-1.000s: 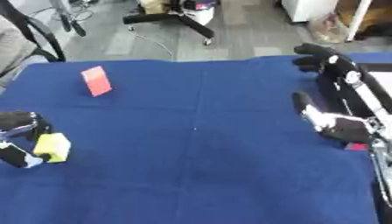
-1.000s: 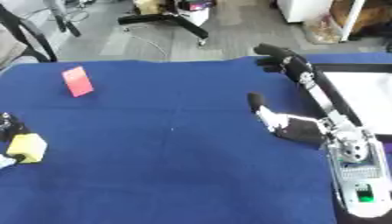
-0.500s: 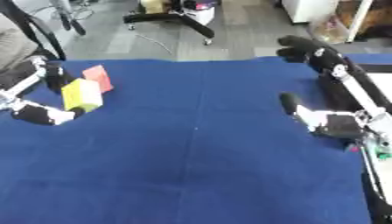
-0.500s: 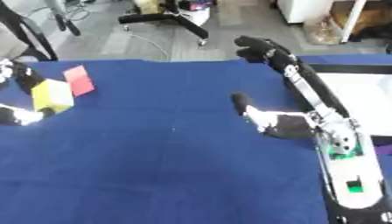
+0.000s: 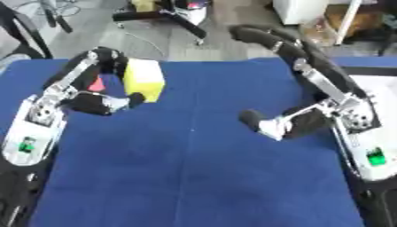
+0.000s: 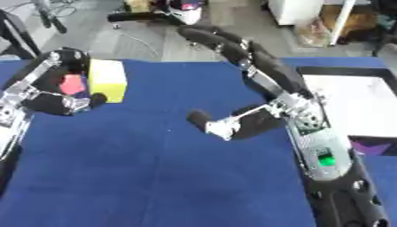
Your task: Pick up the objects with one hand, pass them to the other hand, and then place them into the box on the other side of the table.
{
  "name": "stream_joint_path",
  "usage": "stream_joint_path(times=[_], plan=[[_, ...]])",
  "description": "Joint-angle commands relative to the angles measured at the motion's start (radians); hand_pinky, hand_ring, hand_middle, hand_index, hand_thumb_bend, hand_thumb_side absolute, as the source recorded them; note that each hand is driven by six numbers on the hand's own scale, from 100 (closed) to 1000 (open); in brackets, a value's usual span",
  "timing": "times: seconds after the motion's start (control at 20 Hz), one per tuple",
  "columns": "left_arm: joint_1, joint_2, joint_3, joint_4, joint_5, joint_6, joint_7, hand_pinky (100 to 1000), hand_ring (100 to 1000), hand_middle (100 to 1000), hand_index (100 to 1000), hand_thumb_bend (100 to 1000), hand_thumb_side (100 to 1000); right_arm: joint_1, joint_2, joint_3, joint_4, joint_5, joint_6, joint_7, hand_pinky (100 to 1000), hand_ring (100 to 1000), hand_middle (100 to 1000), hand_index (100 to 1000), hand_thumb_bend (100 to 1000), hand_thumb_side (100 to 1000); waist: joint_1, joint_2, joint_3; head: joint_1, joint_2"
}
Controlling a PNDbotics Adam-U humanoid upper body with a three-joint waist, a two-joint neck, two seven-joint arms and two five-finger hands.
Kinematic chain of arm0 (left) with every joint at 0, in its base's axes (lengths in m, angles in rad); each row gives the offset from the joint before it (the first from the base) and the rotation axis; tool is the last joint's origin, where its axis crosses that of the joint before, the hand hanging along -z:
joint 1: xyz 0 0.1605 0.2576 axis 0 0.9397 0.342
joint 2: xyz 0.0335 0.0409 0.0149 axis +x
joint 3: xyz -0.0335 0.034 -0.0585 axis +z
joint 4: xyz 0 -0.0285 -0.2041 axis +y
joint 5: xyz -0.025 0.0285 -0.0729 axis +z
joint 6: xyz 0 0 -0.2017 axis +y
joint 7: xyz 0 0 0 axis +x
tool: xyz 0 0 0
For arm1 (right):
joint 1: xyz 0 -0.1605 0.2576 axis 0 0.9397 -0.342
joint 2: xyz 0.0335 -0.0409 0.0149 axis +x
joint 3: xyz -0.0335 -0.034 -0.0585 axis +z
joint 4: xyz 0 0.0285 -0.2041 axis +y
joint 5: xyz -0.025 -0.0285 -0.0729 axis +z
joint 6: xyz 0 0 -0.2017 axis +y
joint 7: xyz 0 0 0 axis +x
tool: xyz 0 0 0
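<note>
Since 0.5 s ago the yellow block (image 5: pixel 144 79) has travelled inward from the far left toward the counter's middle, carried by the left hand (image 5: pixel 99 101), and the right hand (image 5: pixel 288 124) has swung leftward to meet it.

- Yellow block: held above the blue counter (image 5: pixel 194 177), upright, left of centre. Left hand grasps it, thumb curled against its lower edge, fingers arched over behind its top.
- Red object (image 6: pixel 73 84): shows just left of the block, between the left hand's fingers and palm in the right eye view. Cannot tell whether it lies on the counter behind or touches the hand.
- Right hand: released, holding nothing. Fingers stretch in a long arc toward the far edge and over to the left, thumb pointing left toward the block. Clear gap between thumb and block; no contact.
- Both forearms rest in from the lower corners, black with silver and white housings; a green light shows on each.
- White box (image 6: pixel 353 104): at the right side of the counter, dark rim, pale interior, partly hidden by the right arm.
- Beyond the counter: grey floor and the black base of an office chair (image 5: pixel 167 15).
</note>
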Motion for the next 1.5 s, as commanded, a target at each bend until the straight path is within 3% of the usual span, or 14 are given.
stream_joint_path(times=[0.05,0.2,0.4,0.6,1.0,1.2,1.5], plan=[[-0.033,-0.023,-0.017,-0.011,0.073,0.021,-0.032,517,474,448,563,539,255,-0.025,0.009,0.008,0.013,-0.01,-0.014,0.002,896,908,925,994,281,414,-0.013,-0.015,0.003,-0.009,0.006],[-0.051,-0.04,-0.036,-0.008,0.11,0.032,-0.067,522,477,452,567,542,259,-0.027,0.034,0.009,0.046,-0.081,0.043,0.008,874,887,910,977,243,432,-0.014,-0.014,0.004,-0.016,0.006],[-0.065,-0.06,-0.054,-0.007,0.136,0.034,-0.099,525,478,453,569,542,260,-0.03,0.055,-0.012,0.084,-0.195,0.181,0.034,844,857,884,952,202,430,-0.016,-0.013,0.001,-0.017,0.006],[-0.071,-0.065,-0.066,-0.017,0.129,0.018,-0.125,532,480,454,572,540,265,-0.036,0.064,-0.025,0.082,-0.196,0.273,0.03,828,843,871,942,243,430,-0.016,-0.012,0.0,-0.021,0.006],[-0.071,-0.069,-0.078,-0.033,0.1,-0.02,-0.155,537,479,453,571,523,265,-0.037,0.073,-0.015,0.074,-0.165,0.37,0.005,807,821,855,937,300,492,-0.015,-0.012,0.0,-0.03,0.006],[-0.073,-0.072,-0.079,-0.034,0.061,-0.037,-0.14,540,480,454,573,521,266,-0.038,0.072,-0.009,0.068,-0.181,0.413,0.047,810,826,860,945,333,500,-0.015,-0.012,-0.002,-0.03,0.006],[-0.083,-0.081,-0.077,-0.028,0.028,-0.049,-0.134,543,481,455,574,524,262,-0.04,0.071,-0.002,0.063,-0.141,0.432,0.154,810,825,856,941,370,477,-0.015,-0.012,-0.003,-0.032,0.006]])
